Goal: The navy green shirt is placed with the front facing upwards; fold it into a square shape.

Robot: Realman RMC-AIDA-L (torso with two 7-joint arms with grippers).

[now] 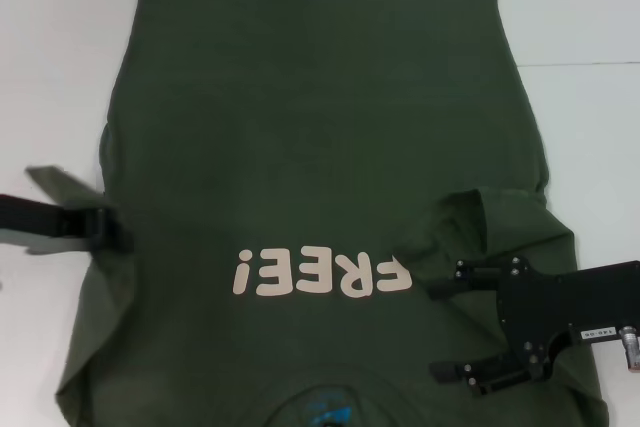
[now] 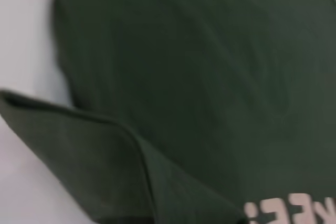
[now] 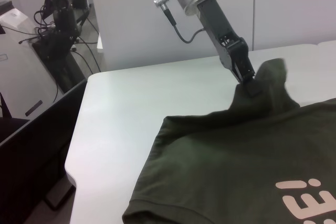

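Observation:
The navy green shirt (image 1: 320, 127) lies flat on the white table (image 1: 580, 7), front up, collar toward me and pale "FREE!" lettering (image 1: 322, 273) across the chest. My left gripper (image 1: 116, 229) is at the shirt's left edge, shut on the left sleeve (image 1: 62, 187) and holding it raised off the table. The right wrist view shows that same gripper (image 3: 247, 80) pinching the lifted sleeve (image 3: 270, 85). In the left wrist view the raised sleeve hem (image 2: 94, 150) hangs over the shirt body. My right gripper (image 1: 436, 332) hovers open over the shirt's right shoulder, beside the bunched right sleeve (image 1: 480, 217).
Bare white table (image 3: 121, 103) surrounds the shirt on the left, right and far sides. Past the table's edge, the right wrist view shows a dark stand with cables and equipment (image 3: 58, 30).

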